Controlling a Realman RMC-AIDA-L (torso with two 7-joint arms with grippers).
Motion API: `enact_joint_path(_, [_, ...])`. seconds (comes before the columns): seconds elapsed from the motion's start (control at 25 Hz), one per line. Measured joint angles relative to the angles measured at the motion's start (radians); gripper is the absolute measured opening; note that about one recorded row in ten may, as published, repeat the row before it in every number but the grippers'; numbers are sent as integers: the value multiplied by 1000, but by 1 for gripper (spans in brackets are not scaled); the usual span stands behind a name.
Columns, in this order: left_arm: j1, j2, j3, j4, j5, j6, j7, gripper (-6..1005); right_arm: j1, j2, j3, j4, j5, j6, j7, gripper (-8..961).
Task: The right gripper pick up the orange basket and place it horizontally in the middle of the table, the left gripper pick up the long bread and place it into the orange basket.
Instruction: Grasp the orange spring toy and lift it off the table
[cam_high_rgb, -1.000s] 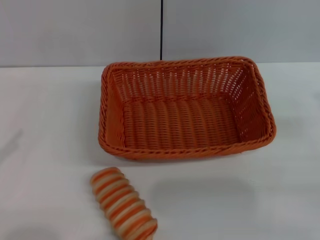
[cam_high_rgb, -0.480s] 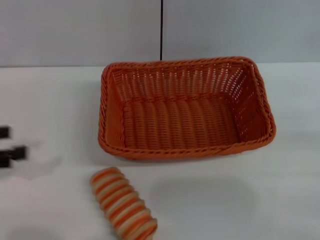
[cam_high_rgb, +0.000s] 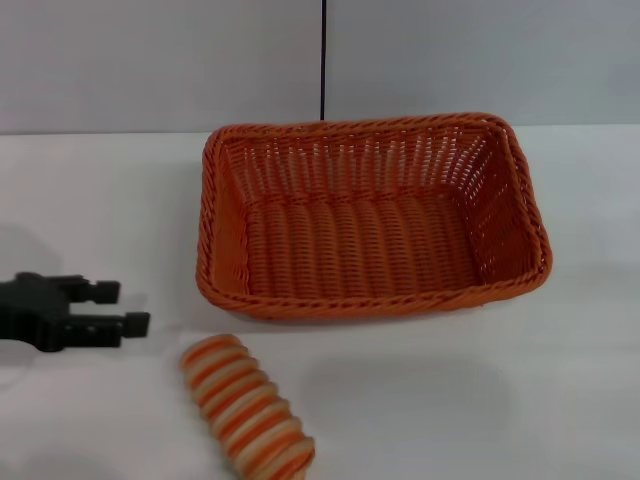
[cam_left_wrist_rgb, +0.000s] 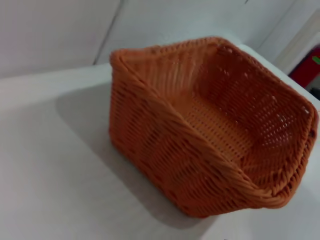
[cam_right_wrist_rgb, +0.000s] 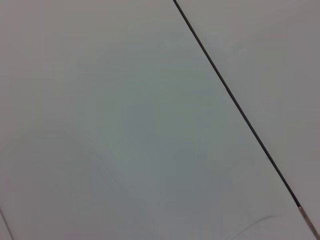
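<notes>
The left gripper (cam_high_rgb: 128, 307) reached in from the left edge of the head view, low over the table (cam_high_rgb: 80, 200), its two short black fingers parted with a clear gap between them and nothing held. Its tips pointed rightward toward the middle of the tabletop. The long bread (cam_high_rgb: 246, 407) lay to the right of those tips and somewhat nearer the robot, close but apart from them, resting flat on the white surface. Its long axis ran on a diagonal, the nearer end swinging away to the right, so it sat at a slant to the line of the fingers, not square across it; in my judgement, the claw would have needed to come closer to the robot and turn at the wrist to close across the loaf's narrow width. Farther right of the gripper and beyond the bread stood the orange basket (cam_high_rgb: 372, 215), upright and open, its long side running across the table, its near rim just past the bread's far end without touching it. The left wrist view showed the basket (cam_left_wrist_rgb: 210, 130) empty. The right gripper appeared in no picture; the right wrist view showed only a pale surface crossed by a thin dark line, so the left arm was plainly the nearer one to the bread.
</notes>
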Motion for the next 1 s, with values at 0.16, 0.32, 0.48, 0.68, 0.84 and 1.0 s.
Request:
enact_joint_path(0.16, [-11,3,55,-61,12,-35,-2,810,11,0,1,1,0,-3,0,552])
enact_joint_path(0.32, [-22,-2,91,-110,13,-50,10,810,19,0,1,1,0,-5,0,552])
enact_joint_path(0.48, [-27,-2,91,-170,-3,-77,46,810,26,0,1,2,0,-5,0,552])
enact_joint_path(0.68, [-37,-3,92,-239,-16,-94,93,809,26,0,1,3,-1,-5,1,552])
enact_joint_path(0.84, [-47,-3,92,-280,-17,-101,120,809,26,0,1,3,-1,-5,3,552])
enact_joint_path(1.0, [-49,-3,93,-286,-17,-103,129,809,26,0,1,3,-1,-3,4,552])
